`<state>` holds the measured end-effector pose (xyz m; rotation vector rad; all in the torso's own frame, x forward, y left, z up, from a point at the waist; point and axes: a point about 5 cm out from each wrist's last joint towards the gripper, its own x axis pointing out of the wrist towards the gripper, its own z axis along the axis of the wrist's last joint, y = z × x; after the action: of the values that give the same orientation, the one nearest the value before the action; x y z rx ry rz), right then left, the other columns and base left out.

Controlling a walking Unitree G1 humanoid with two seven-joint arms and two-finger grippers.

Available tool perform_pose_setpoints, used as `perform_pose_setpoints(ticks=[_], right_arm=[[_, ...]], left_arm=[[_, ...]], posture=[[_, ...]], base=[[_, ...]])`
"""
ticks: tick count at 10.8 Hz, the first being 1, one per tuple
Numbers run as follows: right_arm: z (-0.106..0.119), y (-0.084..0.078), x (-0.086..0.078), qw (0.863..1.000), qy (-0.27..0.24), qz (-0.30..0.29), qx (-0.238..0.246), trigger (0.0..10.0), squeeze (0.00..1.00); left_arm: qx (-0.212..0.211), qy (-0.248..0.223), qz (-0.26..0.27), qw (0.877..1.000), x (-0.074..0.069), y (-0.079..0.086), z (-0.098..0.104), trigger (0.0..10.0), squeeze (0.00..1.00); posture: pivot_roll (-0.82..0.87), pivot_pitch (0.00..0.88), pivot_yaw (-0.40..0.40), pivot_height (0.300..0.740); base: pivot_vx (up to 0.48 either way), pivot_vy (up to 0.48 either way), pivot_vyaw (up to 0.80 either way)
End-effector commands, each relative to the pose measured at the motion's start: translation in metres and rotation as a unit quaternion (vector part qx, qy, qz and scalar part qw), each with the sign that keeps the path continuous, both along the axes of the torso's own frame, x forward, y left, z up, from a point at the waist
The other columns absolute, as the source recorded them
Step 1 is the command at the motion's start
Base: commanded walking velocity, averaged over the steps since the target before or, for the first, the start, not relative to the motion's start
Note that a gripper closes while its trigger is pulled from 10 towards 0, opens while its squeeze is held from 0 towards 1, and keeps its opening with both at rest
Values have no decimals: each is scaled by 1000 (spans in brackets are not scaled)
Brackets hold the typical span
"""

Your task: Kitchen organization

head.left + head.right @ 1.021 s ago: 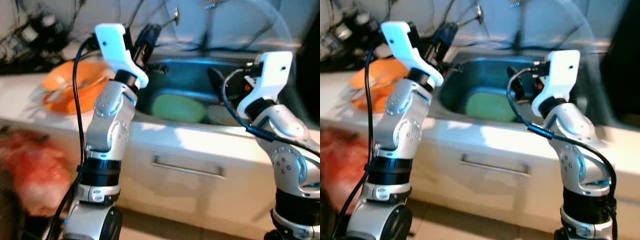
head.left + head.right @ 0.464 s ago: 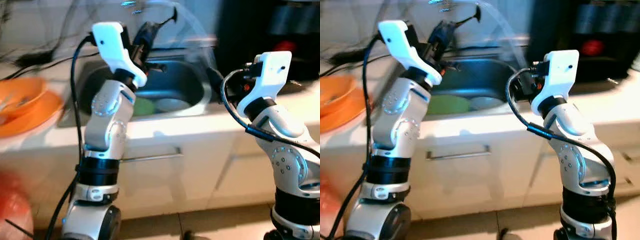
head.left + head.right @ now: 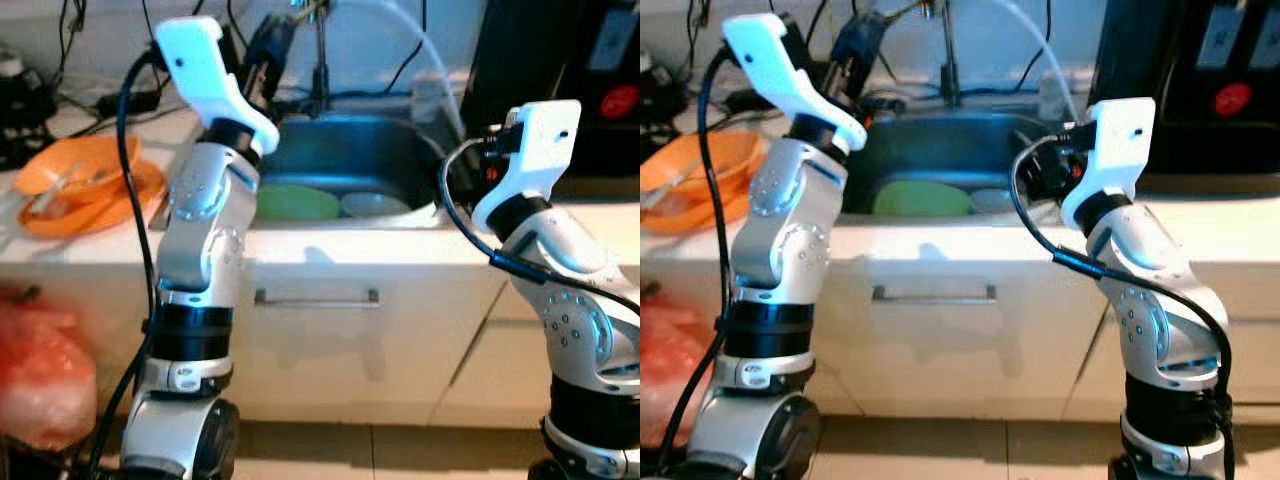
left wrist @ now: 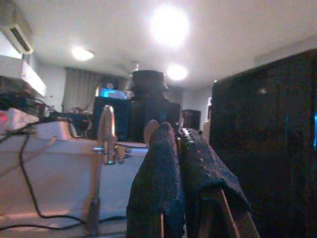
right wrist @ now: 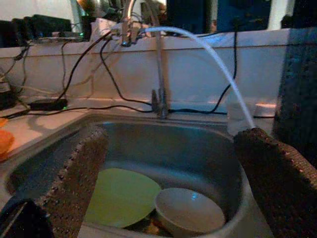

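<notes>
A steel sink (image 3: 345, 222) holds a green plate (image 3: 295, 203) and a white bowl (image 3: 375, 204), seen closer as plate (image 5: 121, 196) and bowl (image 5: 190, 210). My left gripper (image 3: 268, 45) is raised over the sink's left rim. It is shut on a slim metal utensil whose pale tip (image 4: 150, 130) peeks between the fingers; I cannot tell what kind. At the sink's right front edge my right gripper (image 5: 171, 134) faces the basin, open and holding nothing. It also shows in the right eye view (image 3: 1035, 165).
A faucet (image 3: 320, 60) with a white hose (image 5: 208, 59) stands behind the sink. Orange bowls (image 3: 85, 180) sit on the counter to the left. A red bag (image 3: 45, 365) lies low on the left, and a black appliance (image 3: 560, 80) stands at the right. The drawer handle (image 3: 315, 297) is below the sink.
The whole view has swung and steadied, so the sink now sits centred between my arms. Both grippers keep their pose; the left one sits a little higher.
</notes>
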<state>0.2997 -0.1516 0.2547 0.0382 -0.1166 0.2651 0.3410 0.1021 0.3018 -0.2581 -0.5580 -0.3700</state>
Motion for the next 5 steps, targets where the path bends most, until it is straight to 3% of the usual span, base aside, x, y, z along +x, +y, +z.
perform_pose_setpoints(ticks=[1,5], right_arm=[[4,1,0,1000,-7,5,-1,10000,0],[2,2,0,1000,-6,8,-5,10000,0]], left_arm=[[1,-5,6,1000,0,1,3,0,0],[0,-8,15,1000,0,3,5,0,0]], posture=[[-142,0,66,740],[-141,0,65,740]], base=[[292,364,0],[299,352,0]])
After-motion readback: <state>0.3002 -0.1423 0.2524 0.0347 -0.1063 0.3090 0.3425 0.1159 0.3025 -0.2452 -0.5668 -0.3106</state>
